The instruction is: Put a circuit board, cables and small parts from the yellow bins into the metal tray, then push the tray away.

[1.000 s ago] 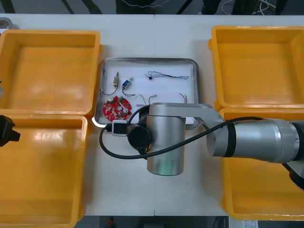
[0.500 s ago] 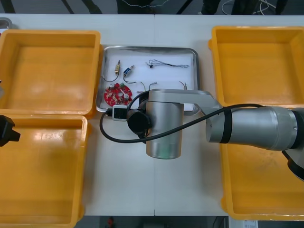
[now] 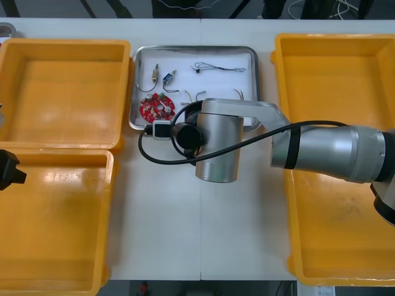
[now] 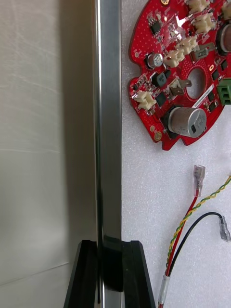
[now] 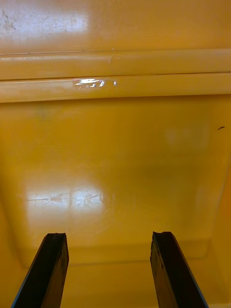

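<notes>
Right jaws pinch the rim of the metal tray [image 4: 107,120].

At the front view's centre the right arm [image 3: 216,148] hides the near rim of the metal tray [image 3: 194,47] and parts of the cables [image 3: 237,94]. The left arm [image 3: 7,168] is cut by the left edge. In the right wrist view the circuit board [image 4: 163,72] runs off frame.

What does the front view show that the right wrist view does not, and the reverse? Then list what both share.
Front: four yellow bins, small metal parts, the left gripper parked over a left bin. Right wrist: the right gripper shut on the tray rim. Both: tray, board.
</notes>
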Robot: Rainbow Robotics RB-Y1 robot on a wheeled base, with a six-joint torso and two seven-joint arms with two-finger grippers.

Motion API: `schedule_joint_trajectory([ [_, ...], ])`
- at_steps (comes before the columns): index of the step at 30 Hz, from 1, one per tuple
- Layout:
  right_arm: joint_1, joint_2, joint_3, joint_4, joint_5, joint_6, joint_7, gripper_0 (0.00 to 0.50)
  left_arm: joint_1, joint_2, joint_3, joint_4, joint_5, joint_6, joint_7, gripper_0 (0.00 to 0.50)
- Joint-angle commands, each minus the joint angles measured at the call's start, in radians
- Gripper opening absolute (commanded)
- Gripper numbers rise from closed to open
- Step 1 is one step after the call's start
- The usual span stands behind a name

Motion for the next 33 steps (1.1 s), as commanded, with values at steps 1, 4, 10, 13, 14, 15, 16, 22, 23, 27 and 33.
schedule_joint_trajectory([
  [1,-0.067,-0.018,0.006,0.037,0.011,-0.056,0.036,0.000,0.018,0.043,0.026,-0.028,0.008,0.006,-0.085,0.500],
  [4,-0.074,-0.017,0.007,0.067,-0.001,-0.091,0.047,0.000,0.018,0.043,0.026,-0.028,0.008,0.006,-0.085,0.500],
  [10,-0.088,-0.018,0.007,0.121,-0.018,-0.148,0.071,0.000,0.018,0.043,0.026,-0.028,0.008,0.006,-0.085,0.500],
  [13,-0.091,-0.017,0.007,0.156,-0.020,-0.195,0.085,0.000,0.018,0.043,0.026,-0.028,0.008,0.006,-0.085,0.500],
  [14,-0.091,-0.018,0.007,0.169,-0.020,-0.210,0.090,0.000,0.018,0.043,0.026,-0.028,0.008,0.006,-0.085,0.500],
  [15,-0.093,-0.017,0.007,0.173,-0.020,-0.217,0.091,0.000,0.018,0.043,0.026,-0.028,0.008,0.006,-0.085,0.500],
  [16,-0.093,-0.017,0.007,0.179,-0.018,-0.224,0.093,0.000,0.018,0.043,0.026,-0.028,0.008,0.006,-0.085,0.500],
  [22,-0.100,-0.018,0.007,0.225,-0.020,-0.269,0.107,0.000,0.018,0.043,0.026,-0.028,0.008,0.006,-0.085,0.500],
  [23,-0.102,-0.017,0.006,0.236,-0.020,-0.283,0.107,0.000,0.018,0.043,0.026,-0.028,0.008,0.006,-0.085,0.500],
  [27,-0.102,-0.018,0.006,0.261,-0.020,-0.312,0.102,0.000,0.018,0.043,0.026,-0.028,0.008,0.006,-0.085,0.500],
  [33,-0.102,-0.012,0.006,0.288,-0.020,-0.347,0.107,0.027,0.018,0.043,0.026,-0.028,0.008,0.006,-0.085,0.500],
])
